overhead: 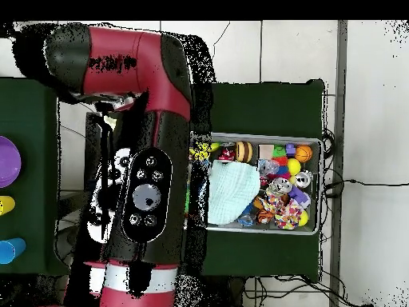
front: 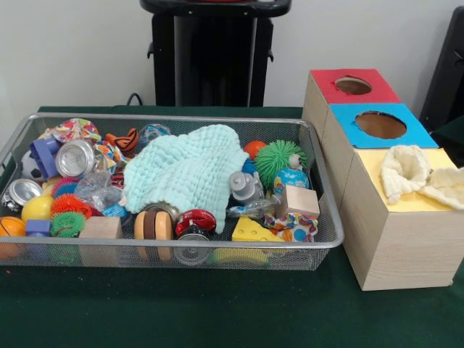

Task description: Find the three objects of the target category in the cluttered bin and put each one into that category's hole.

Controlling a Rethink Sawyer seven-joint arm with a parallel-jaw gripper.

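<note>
Right, the target category isn't stated, so this is a search step. Left to right in the wire bin (front: 181, 245): two metal tins (front: 75, 157), one blue block (front: 43, 156), two spiky rings (front: 69, 205), two wooden blocks (front: 100, 228), and one mint cloth (front: 185, 170) draped over the middle. Then one cheese wedge (front: 250, 230) and one green spiky ball (front: 279, 161).

Beside the bin stand three boxes: red-top box (front: 330, 90), blue-top box (front: 348, 116), yellow-top box (front: 406, 204). Cream fabric (front: 406, 170) is already stuffed in the yellow hole, looks like two pieces. My guess is fabric is the category, which leaves the mint cloth as the last one.

To do it well: pinch the cloth at a raised fold near its centre and lift straight up so the toys slide off, then clear the bin wall before traversing.

Overhead shows the arm and the bin. The pincer isn't visible, so I can't tell whether it's released or clenched.
</note>
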